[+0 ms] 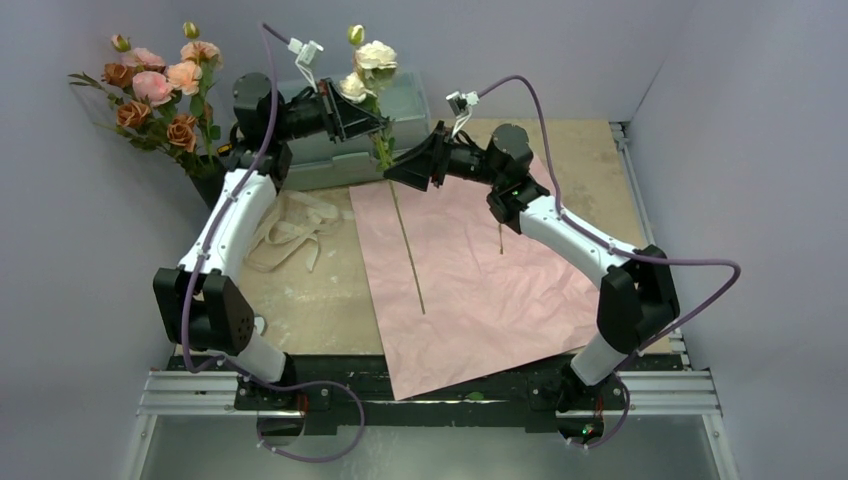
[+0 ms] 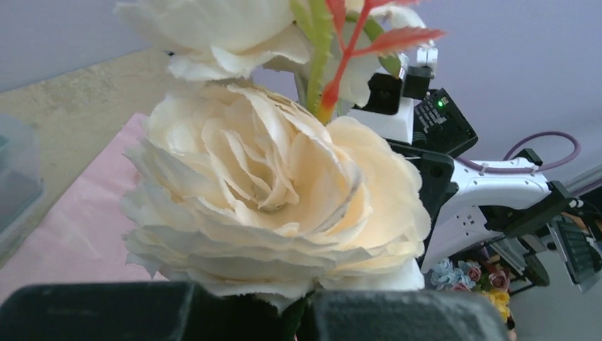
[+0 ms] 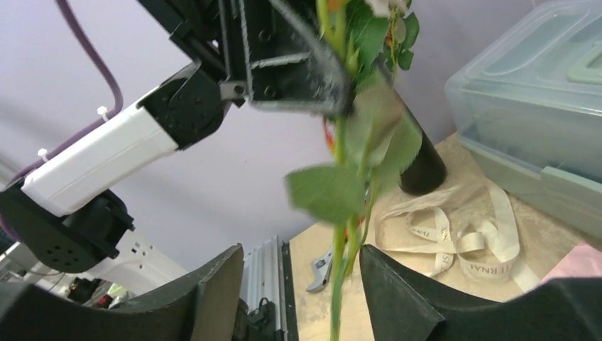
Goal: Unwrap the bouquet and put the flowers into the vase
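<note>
1. Top view: left gripper (image 1: 378, 128) is clamped on the stem of the white roses (image 1: 372, 58), holding them up over the pink paper (image 1: 470, 290); right gripper (image 1: 398, 168) sits just below it; the other flowers (image 1: 160, 85) stand in the vase (image 1: 210, 185), far left.
2. Left wrist: a big white bloom fills the view; the pads are pinched together right under it.
3. Right wrist: fingers are apart; the stem hangs in the gap.
</note>
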